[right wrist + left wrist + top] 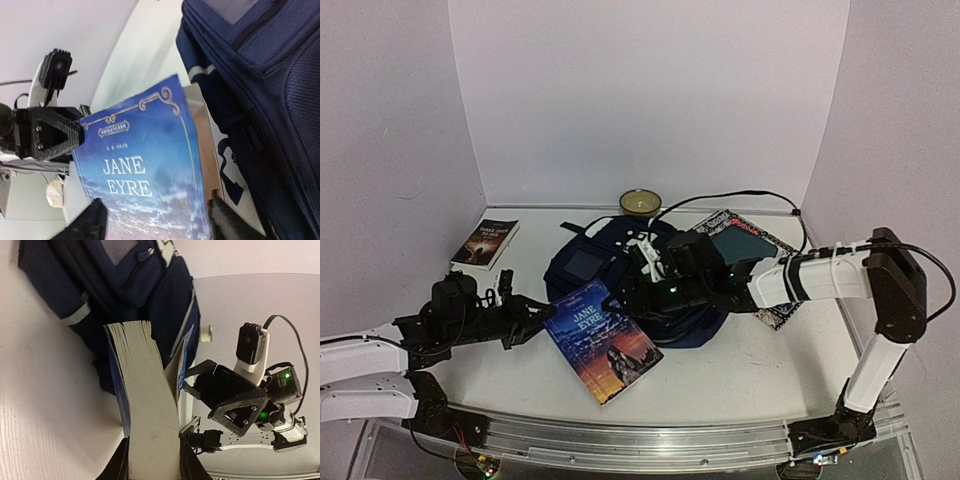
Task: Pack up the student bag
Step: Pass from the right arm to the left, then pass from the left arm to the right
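From the top view, the student bag [582, 262] lies slumped at the middle of the table [750, 360], towards the back wall. The Jane Eyre paperback [605, 342] sits just in front of it, its top corner touching the fabric. My left gripper [535, 318] has the book by its left edge, and my right gripper [645, 290] hovers at the book's top right corner, against the bag. In the left wrist view the fingers [120, 465] are clamped across the thick page block, one on each cover, and the navy bag fills the background. In the right wrist view the jaws stand wide apart with the glossy cover lying beyond them, and I see no pinch on anything. The bag's zipped pocket [260, 35] and mesh side rise just to the right. I judge the bag to be soft and limp. It is light for its bulk but will fold and drag, and its mouth will not stay open unaided. I would take it by the white-trimmed handle or by the fabric lip beside a zip, not by a flat panel.
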Controlling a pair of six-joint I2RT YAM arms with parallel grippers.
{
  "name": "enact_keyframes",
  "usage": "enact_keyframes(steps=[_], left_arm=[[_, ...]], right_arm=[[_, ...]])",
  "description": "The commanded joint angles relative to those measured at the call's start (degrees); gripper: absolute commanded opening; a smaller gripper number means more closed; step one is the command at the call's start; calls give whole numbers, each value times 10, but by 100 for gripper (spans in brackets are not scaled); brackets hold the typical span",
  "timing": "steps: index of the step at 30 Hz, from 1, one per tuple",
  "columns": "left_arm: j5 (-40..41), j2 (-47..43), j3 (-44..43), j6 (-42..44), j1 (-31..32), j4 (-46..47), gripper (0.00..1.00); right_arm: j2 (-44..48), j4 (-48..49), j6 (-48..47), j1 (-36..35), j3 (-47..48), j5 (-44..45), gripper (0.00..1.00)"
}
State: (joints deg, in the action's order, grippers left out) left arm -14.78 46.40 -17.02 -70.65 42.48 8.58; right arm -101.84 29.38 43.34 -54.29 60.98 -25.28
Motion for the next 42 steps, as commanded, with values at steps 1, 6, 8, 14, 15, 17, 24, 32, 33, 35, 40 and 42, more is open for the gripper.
enact_keyframes(steps=[1, 6, 8, 14, 15, 17, 24, 32, 33, 35, 40, 42], left_arm=[[15, -55, -50, -29, 1, 96, 0], [24, -53, -96, -14, 1, 96, 0], [33, -47, -116, -4, 0, 96, 0], [77, -5, -192, 27, 0, 97, 0], [84, 6, -208, 33, 0, 97, 0], [102, 27, -237, 45, 0, 97, 0], [165, 96, -303, 57, 0, 106, 0], [172, 152, -327, 39, 0, 177, 0], [172, 156, -327, 36, 0, 187, 0], [172, 162, -326, 29, 0, 209, 0], [186, 157, -320, 24, 0, 237, 0], [196, 149, -314, 24, 0, 244, 0]], right_arm=[[87, 15, -2, 7, -11, 7, 88], [150, 15, 9, 22, -38, 25, 98], [173, 14, 14, 28, -52, 28, 98], [247, 14, 50, 51, -105, 52, 98], [262, 14, 57, 54, -115, 56, 98], [287, 14, 73, 57, -131, 65, 98], [332, 55, 126, 58, -173, 79, 98], [286, 193, 202, 58, -202, 30, 98], [275, 212, 214, 58, -203, 22, 98], [251, 245, 234, 58, -205, 8, 98], [199, 301, 266, 56, -209, -3, 98], [180, 317, 278, 55, -210, -6, 98]])
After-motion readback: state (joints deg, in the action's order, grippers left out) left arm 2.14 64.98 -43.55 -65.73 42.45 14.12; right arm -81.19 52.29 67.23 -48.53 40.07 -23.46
